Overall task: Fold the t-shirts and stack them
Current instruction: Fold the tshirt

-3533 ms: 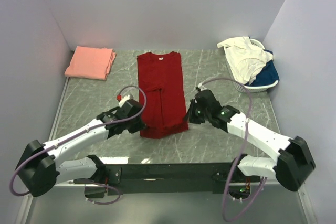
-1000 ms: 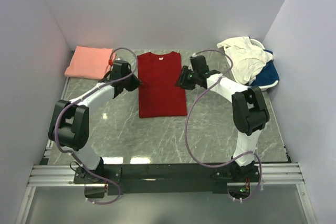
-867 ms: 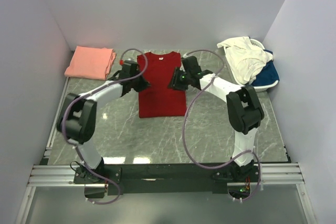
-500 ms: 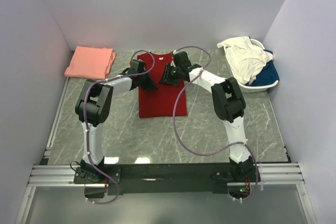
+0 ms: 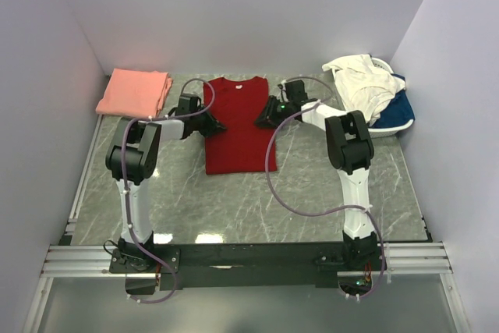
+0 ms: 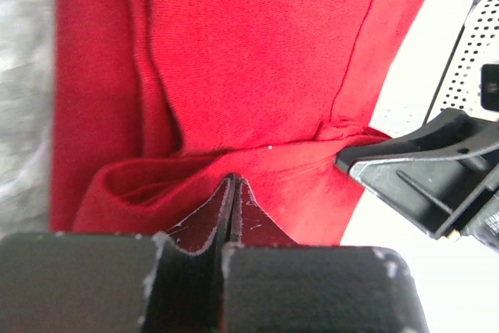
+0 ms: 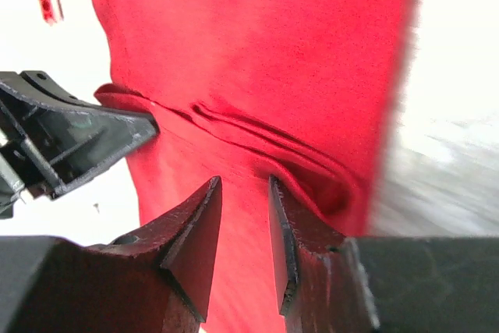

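Observation:
The deep red t-shirt (image 5: pixel 234 126) lies folded into a rectangle in the middle of the table, neck at the far end. My left gripper (image 5: pixel 210 124) is at its left edge, shut on a raised fold of the red cloth (image 6: pixel 156 181), fingertips (image 6: pixel 231 181) pressed together. My right gripper (image 5: pixel 265 118) is at the right edge, jaws a little apart over a creased fold (image 7: pixel 312 165), nothing pinched between them. A folded salmon t-shirt (image 5: pixel 135 91) lies at the far left. Cream-white (image 5: pixel 362 83) and blue (image 5: pixel 394 107) t-shirts are heaped at the far right.
A white slatted basket (image 5: pixel 382 132) holds the cream and blue shirts against the right wall. Walls close in the table on the left, back and right. Each wrist view shows the other gripper across the shirt, the right gripper (image 6: pixel 421 169) and the left gripper (image 7: pixel 70 138).
Both grippers have moved from over the upper middle of the red shirt outward to its side edges. The shirt stays folded shorter than 3.5 s ago.

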You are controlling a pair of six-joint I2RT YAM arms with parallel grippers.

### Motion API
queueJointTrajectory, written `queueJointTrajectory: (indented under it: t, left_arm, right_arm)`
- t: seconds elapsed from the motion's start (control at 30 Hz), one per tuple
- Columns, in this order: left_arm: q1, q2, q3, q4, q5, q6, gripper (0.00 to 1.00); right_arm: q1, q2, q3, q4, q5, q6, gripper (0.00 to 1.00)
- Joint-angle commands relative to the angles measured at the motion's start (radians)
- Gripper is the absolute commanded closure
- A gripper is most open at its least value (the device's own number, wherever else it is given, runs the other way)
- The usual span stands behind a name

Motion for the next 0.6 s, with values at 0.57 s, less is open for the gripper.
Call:
queueJointTrajectory:
  t: [0.57]
  left_arm:
    - [0.140,-0.111,-0.150,0.077,0.081,0.005,0.94]
  right_arm:
    - [-0.122,-0.101,-0.181,0.118,-0.148,0.109,0.62]
